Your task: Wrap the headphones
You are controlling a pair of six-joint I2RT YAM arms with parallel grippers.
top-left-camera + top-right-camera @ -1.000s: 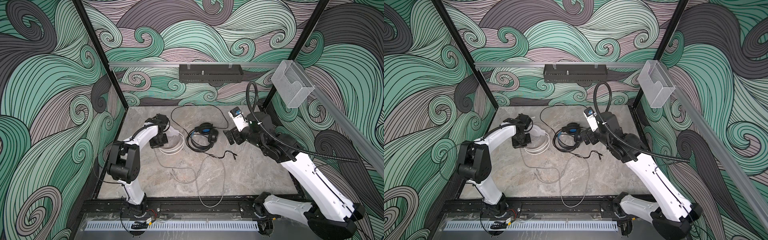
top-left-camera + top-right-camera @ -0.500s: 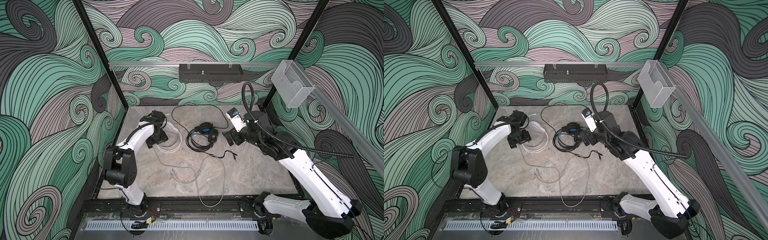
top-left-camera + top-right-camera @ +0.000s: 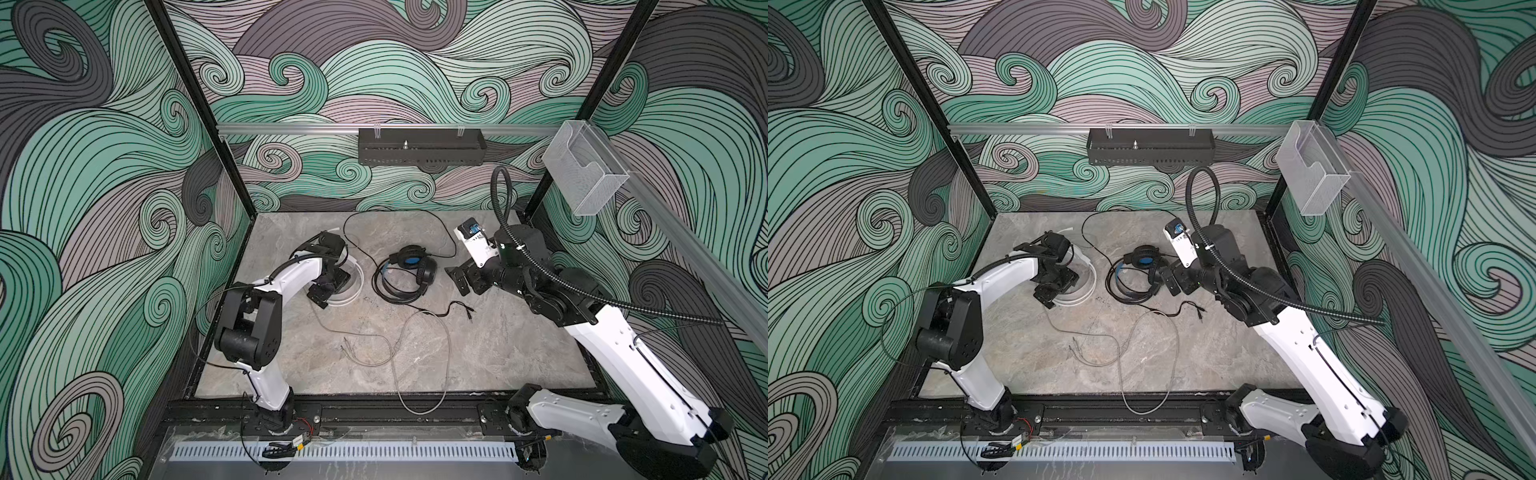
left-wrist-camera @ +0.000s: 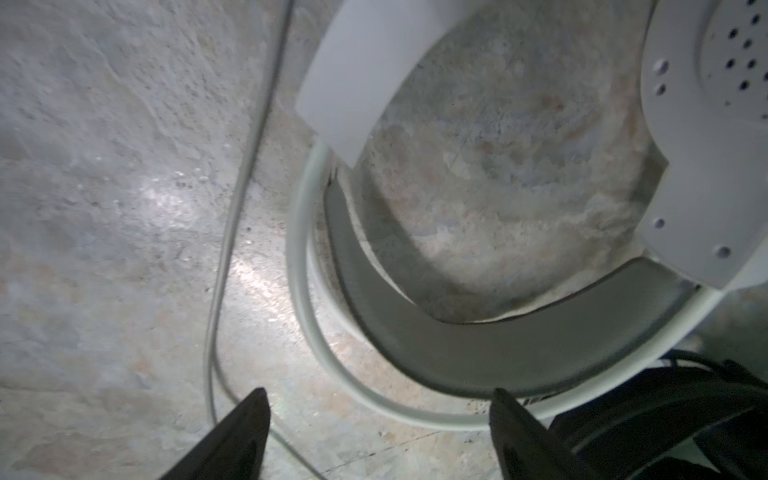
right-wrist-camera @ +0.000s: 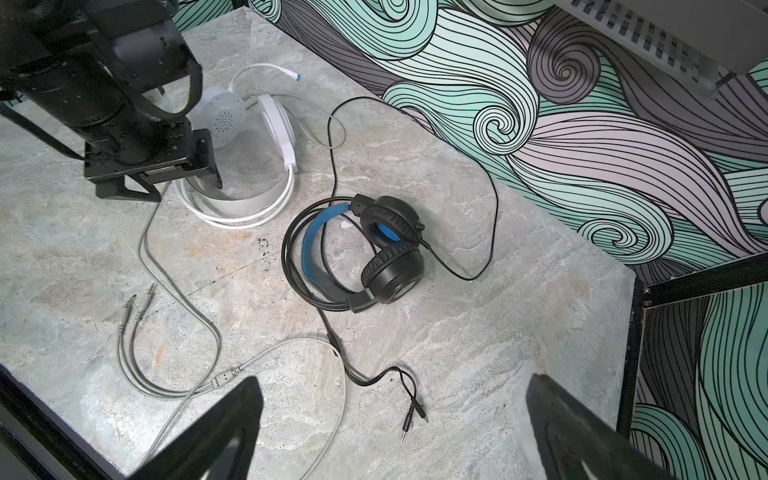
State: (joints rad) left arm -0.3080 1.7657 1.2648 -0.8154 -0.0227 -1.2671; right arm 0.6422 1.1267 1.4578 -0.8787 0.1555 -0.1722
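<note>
Winding the pale cable [image 4: 234,216] around the white headphones [image 5: 226,114] seems to be the step in hand. They lie at the far left of the tabletop [image 5: 498,332], with no turns around the headband and the cable trailing toward the near edge. The left gripper [image 4: 378,392] hangs just over the band, its fingers released and empty. It should take the loose cable close to the headband and keep it lightly tight. The right gripper [image 5: 395,380], fingers wide and empty, is near the black headphones [image 5: 390,224].
</note>
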